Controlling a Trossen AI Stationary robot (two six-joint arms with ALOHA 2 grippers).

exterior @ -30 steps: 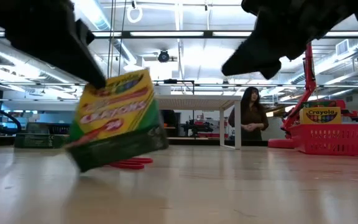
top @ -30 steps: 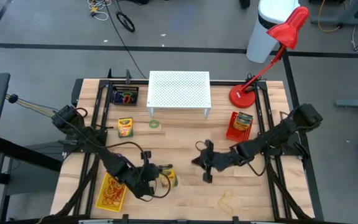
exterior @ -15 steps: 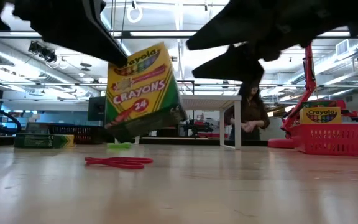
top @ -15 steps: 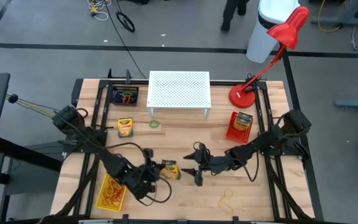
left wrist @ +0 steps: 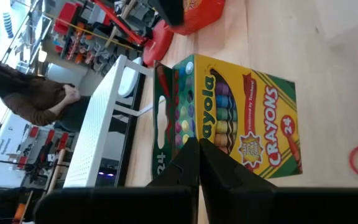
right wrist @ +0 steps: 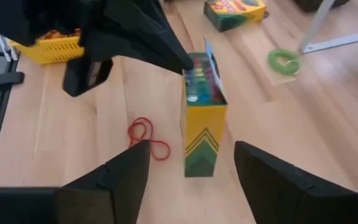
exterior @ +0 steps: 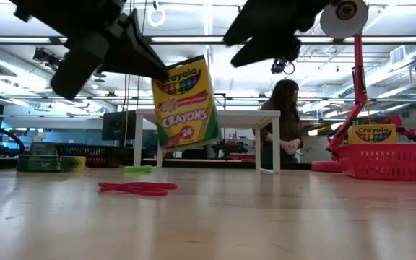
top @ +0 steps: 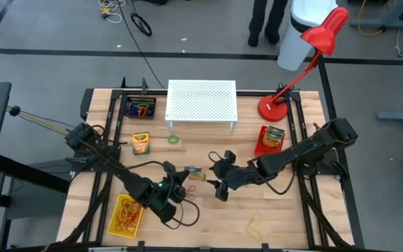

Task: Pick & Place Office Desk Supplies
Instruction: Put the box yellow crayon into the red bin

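crayon box [exterior: 186,103] is hanging clear above the wooden surface [top: 278,210], near its middle — the left gripper [top: 180,180] is pinching it by the top edge, jaws clamped on it. the right gripper [top: 217,178] is hovering just beside it with jaws apart, touching nothing. a red rubber band [exterior: 137,188] is lying on the surface below (a second crayon box [top: 140,142] is sitting farther back).
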